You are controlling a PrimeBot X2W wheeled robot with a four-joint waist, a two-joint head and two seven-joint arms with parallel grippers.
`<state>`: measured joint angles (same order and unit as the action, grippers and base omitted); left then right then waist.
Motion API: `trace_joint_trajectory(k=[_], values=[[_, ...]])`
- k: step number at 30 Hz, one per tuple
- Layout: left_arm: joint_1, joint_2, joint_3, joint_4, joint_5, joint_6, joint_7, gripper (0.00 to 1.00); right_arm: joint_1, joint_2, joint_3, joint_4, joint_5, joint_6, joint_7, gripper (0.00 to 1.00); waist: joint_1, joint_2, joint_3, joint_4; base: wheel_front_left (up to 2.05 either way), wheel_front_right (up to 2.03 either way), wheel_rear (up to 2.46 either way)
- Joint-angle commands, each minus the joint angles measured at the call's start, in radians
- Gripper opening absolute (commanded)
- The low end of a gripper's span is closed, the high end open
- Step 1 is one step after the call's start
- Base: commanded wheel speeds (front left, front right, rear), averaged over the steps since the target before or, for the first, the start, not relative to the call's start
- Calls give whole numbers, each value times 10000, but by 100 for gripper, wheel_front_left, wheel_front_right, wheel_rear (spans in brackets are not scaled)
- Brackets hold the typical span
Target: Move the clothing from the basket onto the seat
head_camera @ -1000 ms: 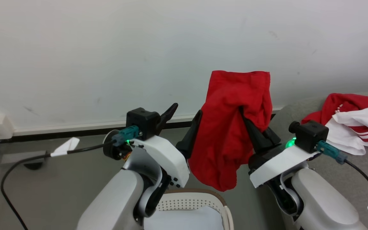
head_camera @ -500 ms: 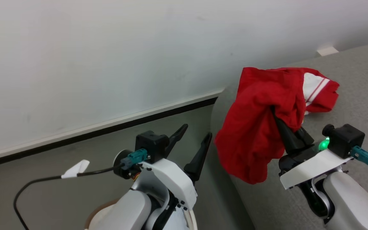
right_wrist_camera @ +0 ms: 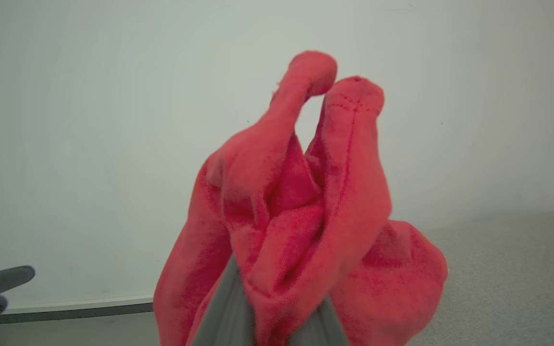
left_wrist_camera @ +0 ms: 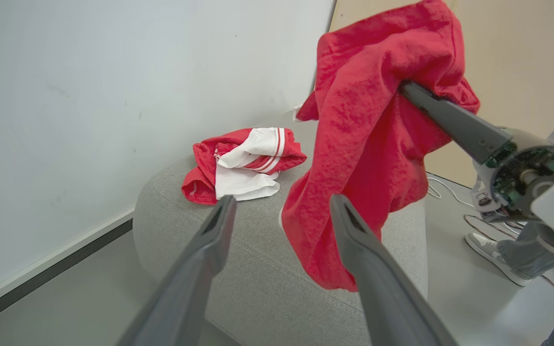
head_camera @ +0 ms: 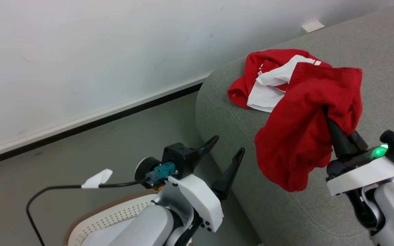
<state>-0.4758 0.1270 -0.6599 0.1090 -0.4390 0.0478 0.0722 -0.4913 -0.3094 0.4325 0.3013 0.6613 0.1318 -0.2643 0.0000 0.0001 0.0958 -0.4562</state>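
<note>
My right gripper (head_camera: 327,112) is shut on a plain red garment (head_camera: 303,130) that hangs over the near part of the light grey seat (head_camera: 231,102). The same red garment (left_wrist_camera: 368,139) drapes from that gripper's fingers in the left wrist view, and it wraps the fingertips in the right wrist view as a red bundle (right_wrist_camera: 296,216). A red-and-white striped garment (head_camera: 268,82) lies crumpled on the seat near the wall. My left gripper (head_camera: 227,147) stands open and holds nothing, left of the seat's edge. The cream basket (head_camera: 104,218) with a brown rim peeks out below my left arm.
A white wall with a dark baseboard (head_camera: 91,124) runs behind the grey floor (head_camera: 80,153). A black cable with a white tag (head_camera: 96,178) trails from my left wrist. A person's shoe (left_wrist_camera: 491,252) and loose cables (left_wrist_camera: 443,190) lie on the floor beyond the seat.
The camera has swung right, bringing the seat into fuller view. My right gripper has carried the red garment from beside the seat to above it. The left gripper stays open.
</note>
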Motion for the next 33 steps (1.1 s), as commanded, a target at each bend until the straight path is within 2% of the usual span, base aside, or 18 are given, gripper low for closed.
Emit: trace_joint_trajectory(k=[1, 6, 13, 19, 26, 28, 29, 30, 33], values=[[-157, 5, -47, -50, 99, -60, 18, 100, -190, -71, -206, 31, -121, -23, 0, 0, 0, -1, 237, 150, 0, 0, 0], [-582, 51, -260, -102, 277, -269, 192, 100, -940, -288, -961, 575, -260, -23, 2, 0, 0, -1, 921, 623, 0, 0, 0], [-1386, 106, -444, -150, 450, -562, 398, 100, -3286, -769, -2016, 2339, -542, -23, 260, 0, 0, -1, 2004, 1356, 0, 0, 0], [-1944, -32, -728, -69, 573, -875, 422, 100, -5315, -1210, -3244, 4724, -1435, -23, 326, 0, 0, -1, 2578, 1935, 0, 0, 0], [-2365, -350, -1090, 96, 510, -1073, 274, 100, -6555, -1818, -5466, 7906, -3287, -23, 60, 0, 0, -1, 2922, 2851, 0, 0, 0], [-2439, -415, -1175, 131, 483, -1083, 225, 100, -6637, -2049, -6220, 8574, -3774, -23, 10, 29, 0, -1, 3031, 3040, 0, 0, 0], [-2484, -439, -1208, 145, 473, -1089, 228, 100, -6651, -2095, -6618, 8896, -4012, -23, -8, 47, 0, -1, 3083, 3094, 0, 0, 0], [-2522, -451, -1227, 166, 476, -1082, 215, 100, -6625, -2108, -7019, 9149, -4233, -23, -12, 100, 0, -1, 3132, 3128, 0, 0, 0], [-2562, -449, -1246, 234, 485, -1065, 152, 100, -6344, -2112, -8295, 9323, -4972, -23, -11, 100, 0, -1, 3198, 3144, 0, 0, 0]])
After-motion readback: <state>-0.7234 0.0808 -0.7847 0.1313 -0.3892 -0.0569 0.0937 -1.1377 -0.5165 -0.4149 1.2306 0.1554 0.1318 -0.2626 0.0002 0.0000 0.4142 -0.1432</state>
